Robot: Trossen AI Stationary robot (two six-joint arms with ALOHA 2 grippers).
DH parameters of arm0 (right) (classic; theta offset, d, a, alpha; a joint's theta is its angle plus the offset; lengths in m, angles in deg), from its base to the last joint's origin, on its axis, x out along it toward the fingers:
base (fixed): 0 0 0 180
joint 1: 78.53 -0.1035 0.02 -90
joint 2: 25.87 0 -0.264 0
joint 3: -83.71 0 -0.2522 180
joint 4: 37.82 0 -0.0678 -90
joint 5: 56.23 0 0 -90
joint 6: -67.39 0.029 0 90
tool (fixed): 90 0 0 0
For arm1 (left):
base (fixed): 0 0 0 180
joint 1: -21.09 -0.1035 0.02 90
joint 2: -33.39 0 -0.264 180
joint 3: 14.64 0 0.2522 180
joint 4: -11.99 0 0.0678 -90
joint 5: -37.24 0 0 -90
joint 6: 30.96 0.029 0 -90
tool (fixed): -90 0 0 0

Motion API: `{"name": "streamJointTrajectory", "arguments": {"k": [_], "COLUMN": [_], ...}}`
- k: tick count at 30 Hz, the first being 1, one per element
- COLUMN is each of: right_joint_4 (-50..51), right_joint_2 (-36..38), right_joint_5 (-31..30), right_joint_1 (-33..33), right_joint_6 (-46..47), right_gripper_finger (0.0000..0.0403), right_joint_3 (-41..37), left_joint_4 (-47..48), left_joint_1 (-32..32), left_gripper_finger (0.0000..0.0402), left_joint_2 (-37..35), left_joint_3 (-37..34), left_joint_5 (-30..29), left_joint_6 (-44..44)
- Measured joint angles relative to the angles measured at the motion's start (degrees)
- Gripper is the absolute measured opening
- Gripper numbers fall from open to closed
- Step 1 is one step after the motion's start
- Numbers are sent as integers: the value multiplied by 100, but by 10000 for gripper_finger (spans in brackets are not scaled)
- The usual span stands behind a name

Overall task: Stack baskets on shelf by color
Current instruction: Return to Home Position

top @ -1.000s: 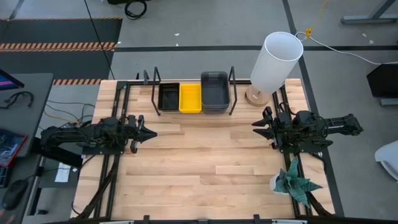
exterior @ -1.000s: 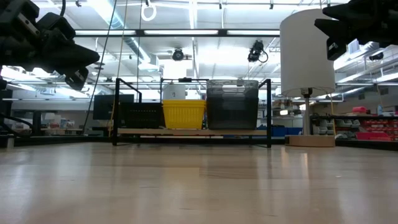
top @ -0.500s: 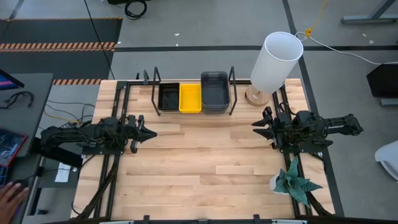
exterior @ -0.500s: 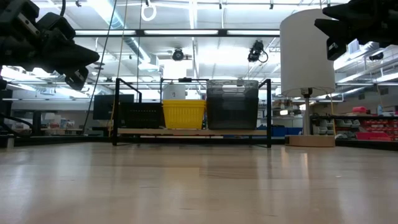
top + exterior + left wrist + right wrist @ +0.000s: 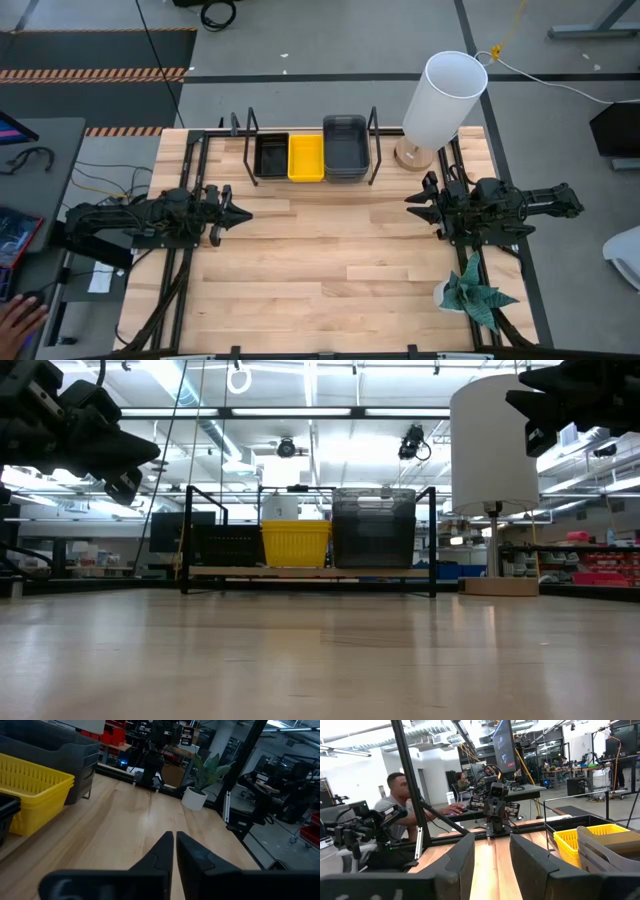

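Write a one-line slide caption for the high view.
Black baskets, yellow baskets and grey baskets sit side by side on the shelf; left gripper and right gripper hang at opposite table edges.

Matte black throughout. Left arm (image 5: 135, 220), right arm (image 5: 520, 203): chunky boxy links, rounded joint housings, side-protruding brackets near wrists. Left gripper (image 5: 246, 213): dark wedge-shaped plastic fingers (image 5: 161, 854), tapering to narrow tips. Right gripper (image 5: 410, 205): broad flat black fingers (image 5: 464, 857), smooth faces, softly rounded edges.
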Motion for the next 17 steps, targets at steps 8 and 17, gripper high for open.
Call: {"name": "streamJointTrajectory", "arguments": {"k": [8, 17], "right_joint_4": [0, 0], "right_joint_2": [-2, 0], "right_joint_5": [0, 0], "right_joint_1": [1, 1], "right_joint_6": [0, 0], "right_gripper_finger": [130, 130], "right_joint_3": [0, 1], "left_joint_4": [2, 2], "left_joint_1": [1, 2], "left_gripper_finger": [29, 32], "left_joint_2": [0, 0], "left_joint_3": [0, 0], "left_joint_5": [0, -2], "left_joint_6": [0, 0]}}
